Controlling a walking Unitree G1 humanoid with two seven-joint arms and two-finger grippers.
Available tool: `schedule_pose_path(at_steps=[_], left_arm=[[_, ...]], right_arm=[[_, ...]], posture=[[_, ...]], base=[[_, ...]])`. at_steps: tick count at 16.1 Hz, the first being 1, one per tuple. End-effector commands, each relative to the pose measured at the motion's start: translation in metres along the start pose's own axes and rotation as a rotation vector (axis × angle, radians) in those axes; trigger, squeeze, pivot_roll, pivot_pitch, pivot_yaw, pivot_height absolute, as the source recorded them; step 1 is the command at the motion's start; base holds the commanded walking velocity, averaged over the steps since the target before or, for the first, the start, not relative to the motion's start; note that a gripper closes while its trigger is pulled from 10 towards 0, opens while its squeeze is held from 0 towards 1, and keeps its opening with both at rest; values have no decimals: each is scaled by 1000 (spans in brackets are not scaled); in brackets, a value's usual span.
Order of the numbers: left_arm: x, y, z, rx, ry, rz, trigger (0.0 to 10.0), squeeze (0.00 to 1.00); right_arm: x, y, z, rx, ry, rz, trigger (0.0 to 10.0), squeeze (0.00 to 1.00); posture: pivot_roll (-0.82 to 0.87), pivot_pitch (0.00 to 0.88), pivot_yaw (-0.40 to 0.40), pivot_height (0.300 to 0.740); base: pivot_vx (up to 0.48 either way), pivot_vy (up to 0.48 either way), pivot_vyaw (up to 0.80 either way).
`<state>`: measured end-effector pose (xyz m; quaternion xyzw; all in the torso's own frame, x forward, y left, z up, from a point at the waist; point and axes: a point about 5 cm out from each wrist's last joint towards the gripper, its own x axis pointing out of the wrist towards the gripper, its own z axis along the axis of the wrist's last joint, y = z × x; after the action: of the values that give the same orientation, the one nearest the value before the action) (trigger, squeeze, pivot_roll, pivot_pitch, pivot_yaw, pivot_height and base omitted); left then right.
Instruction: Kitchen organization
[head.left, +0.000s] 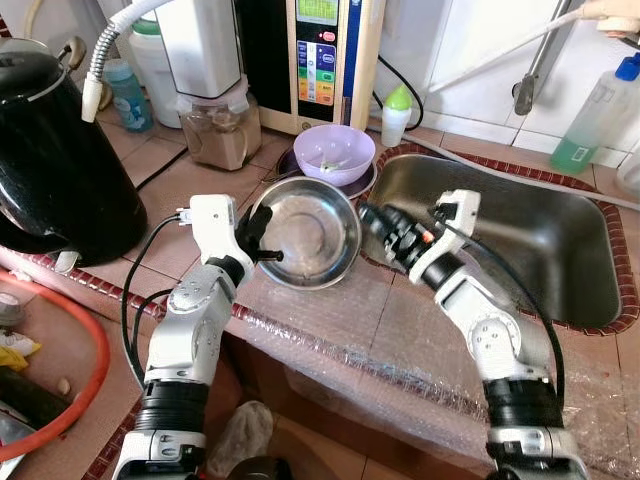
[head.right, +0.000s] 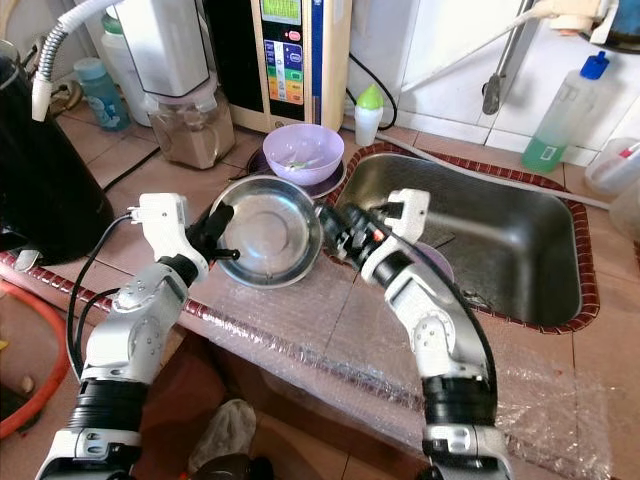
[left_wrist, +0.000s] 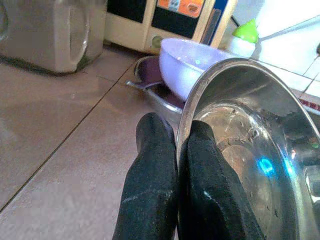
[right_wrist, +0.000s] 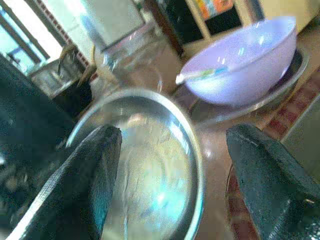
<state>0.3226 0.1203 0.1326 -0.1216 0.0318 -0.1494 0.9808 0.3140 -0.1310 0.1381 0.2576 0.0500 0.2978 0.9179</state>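
Left eye view shows a tiled kitchen counter (head.left: 170, 170) beside a steel sink (head.left: 540, 240), where the left gripper (head.left: 262, 240) pinches the tilted metal bowl's (head.left: 310, 232) rim while the right gripper (head.left: 372, 222), fingers spread wide, sits just beside its opposite edge.

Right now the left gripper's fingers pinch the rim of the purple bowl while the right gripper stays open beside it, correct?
Not quite. The left gripper pinches the rim of the steel bowl, not the purple bowl behind it, as the left wrist view shows. The right gripper is indeed open.
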Motion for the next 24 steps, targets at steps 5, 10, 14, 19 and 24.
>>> schedule_pose_path(at_steps=[5, 10, 14, 19, 24], left_arm=[[6, -20, 22, 16, -137, -116, 0, 0], [5, -23, 23, 12, -161, -137, 0, 0], [5, -24, 24, 7, -176, -148, 0, 0], [5, -23, 23, 11, -194, -149, 0, 0], [4, -22, 19, 40, -179, -141, 0, 0]], right_arm=[[4, 3, -16, -98, 70, -18, 10000, 0], [10, -1, -15, -195, 50, -78, 2941, 0], [13, -2, -14, -192, 24, -94, 0, 0], [13, -2, -12, -144, 5, -95, 0, 0], [12, -5, -16, -118, 24, -123, 0, 0]], posture=[[-28, 0, 34, 740], [-24, 0, 32, 740], [-24, 0, 30, 740], [-28, 0, 29, 740], [-26, 0, 29, 740]], base=[[0, 0, 0], [0, 0, 0], [0, 0, 0], [0, 0, 0], [0, 0, 0]])
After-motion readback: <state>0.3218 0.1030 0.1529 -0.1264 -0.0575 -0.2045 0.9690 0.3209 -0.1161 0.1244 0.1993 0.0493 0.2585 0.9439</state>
